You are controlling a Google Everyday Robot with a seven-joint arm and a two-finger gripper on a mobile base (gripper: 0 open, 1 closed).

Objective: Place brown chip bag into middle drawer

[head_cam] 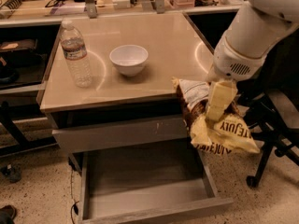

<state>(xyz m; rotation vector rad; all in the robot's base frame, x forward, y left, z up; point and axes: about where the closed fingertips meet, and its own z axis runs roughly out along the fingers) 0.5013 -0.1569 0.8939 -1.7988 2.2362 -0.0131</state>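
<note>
While the middle drawer (pixel 140 176) sits pulled open down-left of the jaws, the gripper (pixel 216 110) has them pinched on the brown chip bag (pixel 229 135), dangling by the bench (pixel 154 85) corner; white bowl (pixel 129 59) and water bottle (pixel 75 55) farther back-left.

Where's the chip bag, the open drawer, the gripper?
brown chip bag (pixel 230 133): camera view, yellow band.
middle drawer (pixel 140 174): camera view, bare floor.
gripper (pixel 217 112): camera view, fingertips clamping the bag beside the table (pixel 159 80).

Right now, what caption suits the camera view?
Gripper holds brown chip bag at table corner, above one side of the open middle drawer.
</note>
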